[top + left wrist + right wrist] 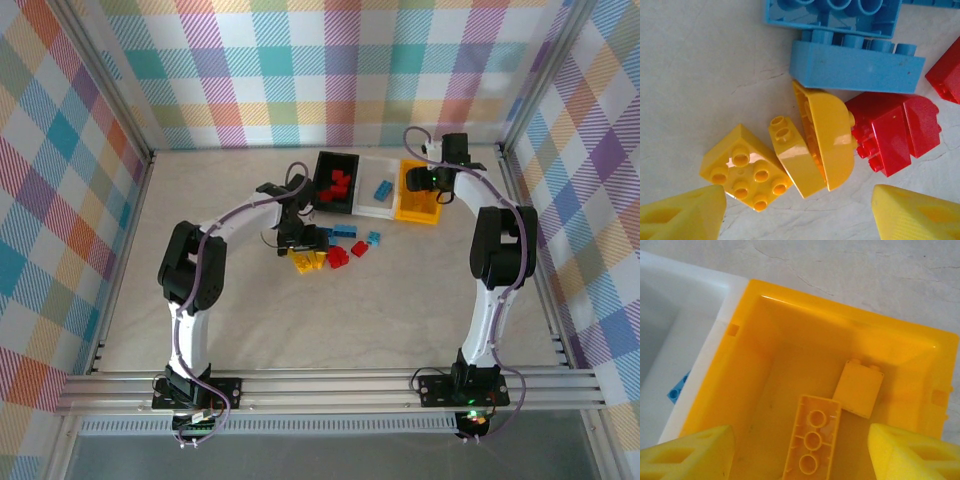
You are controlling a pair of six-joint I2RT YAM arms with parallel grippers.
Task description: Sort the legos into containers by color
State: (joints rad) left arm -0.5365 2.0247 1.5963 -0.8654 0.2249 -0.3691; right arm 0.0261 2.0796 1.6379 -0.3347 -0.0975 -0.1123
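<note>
On the table lies a pile of legos: yellow bricks [305, 261], red ones [337, 256] and blue ones [346, 232]. My left gripper [303, 243] hovers open just above them. In the left wrist view my gripper [800, 217] has nothing between its fingers; a square yellow brick [745, 175], a sloped one [792, 155] and a curved one [830, 135] lie just ahead. My right gripper [437, 185] is open over the yellow container [745, 365]. A long yellow brick [812, 440] lies studs-down between its fingers, touching neither, beside a small yellow brick [859, 387].
The black container [322, 160] holds red bricks [338, 186]. The white container [372, 205] holds a blue brick [383, 188]. Blue bricks [855, 67] and red ones [895, 130] crowd the yellow ones. Aluminium frame posts and checkered walls ring the table.
</note>
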